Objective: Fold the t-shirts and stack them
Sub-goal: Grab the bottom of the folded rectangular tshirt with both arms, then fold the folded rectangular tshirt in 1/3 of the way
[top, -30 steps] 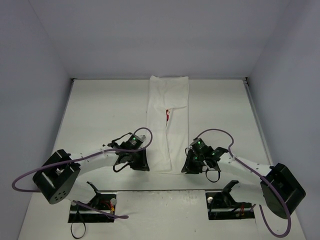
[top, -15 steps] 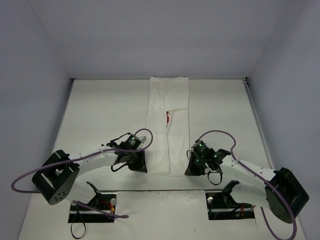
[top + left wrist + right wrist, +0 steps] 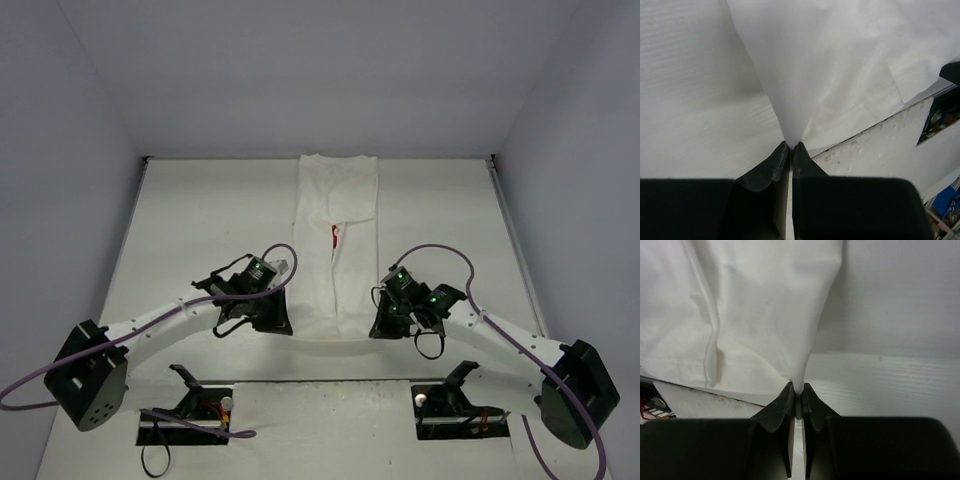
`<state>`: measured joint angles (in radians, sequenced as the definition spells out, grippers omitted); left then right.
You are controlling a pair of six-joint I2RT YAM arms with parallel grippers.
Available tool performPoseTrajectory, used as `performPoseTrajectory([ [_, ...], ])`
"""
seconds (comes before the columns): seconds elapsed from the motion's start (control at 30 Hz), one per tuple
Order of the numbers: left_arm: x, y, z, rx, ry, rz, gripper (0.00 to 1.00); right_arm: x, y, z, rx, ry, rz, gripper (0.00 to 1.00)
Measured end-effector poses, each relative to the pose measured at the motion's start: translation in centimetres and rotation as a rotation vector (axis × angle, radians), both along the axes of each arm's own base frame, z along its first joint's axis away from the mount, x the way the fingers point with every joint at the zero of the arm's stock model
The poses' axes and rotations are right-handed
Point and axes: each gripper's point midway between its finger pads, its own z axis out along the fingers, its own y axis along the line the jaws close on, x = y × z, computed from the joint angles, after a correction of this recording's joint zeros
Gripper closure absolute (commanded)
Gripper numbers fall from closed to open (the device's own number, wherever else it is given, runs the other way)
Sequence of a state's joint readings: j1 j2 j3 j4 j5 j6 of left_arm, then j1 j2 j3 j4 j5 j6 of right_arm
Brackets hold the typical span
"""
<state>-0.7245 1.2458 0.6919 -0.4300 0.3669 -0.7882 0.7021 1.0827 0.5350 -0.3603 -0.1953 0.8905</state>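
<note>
Two robot arms gripped the near end of a white t-shirt [image 3: 337,215] that lay as a long, narrow strip down the middle of the table [image 3: 200,230], running from the far edge almost to the near edge. The left gripper [image 3: 791,146] had its jaws pressed together on the near-left corner of the cloth. The right gripper [image 3: 797,388] pinched the near-right corner in the same way, and the fabric rose to a peak at each pair of tips.

The step in hand looked like folding the near hem up toward the far edge. To do it well, both arms would need to rise together and at an even height, keeping the hem stretched between them so the strip did not sag or twist. They would then carry it straight along the strip's length, laying corner over corner before letting go. A pull harder on one side would likely skew the fold.

Much was concealed. Only a sliver of the red print [image 3: 333,235] showed along the centre seam, its lettering out of sight. How many layers each jaw held could not be told. From above, the wrist housings covered the fingertips and part of the near hem, and collar and sleeves could not be made out at the far end.
</note>
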Motion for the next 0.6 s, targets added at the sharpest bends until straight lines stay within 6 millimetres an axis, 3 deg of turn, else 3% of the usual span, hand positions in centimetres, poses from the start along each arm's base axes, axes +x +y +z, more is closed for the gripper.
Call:
performPoseTrajectory([
  [0.13, 2.3, 0.3, 2.7, -0.007, -0.057, 0.060, 1.00, 2.7, 0.8, 2.7, -0.038, -0.068, 0.008, 1.00],
  [0.33, 5.8, 1.1, 4.6, 0.004, -0.085, 0.138, 1.00, 6.1, 1.3, 4.4, -0.117, -0.118, 0.036, 1.00],
  [0.6, 14.0, 0.7, 6.0, 0.022, -0.123, 0.179, 1.00, 12.9, 0.3, 5.9, -0.177, -0.159, -0.006, 1.00],
])
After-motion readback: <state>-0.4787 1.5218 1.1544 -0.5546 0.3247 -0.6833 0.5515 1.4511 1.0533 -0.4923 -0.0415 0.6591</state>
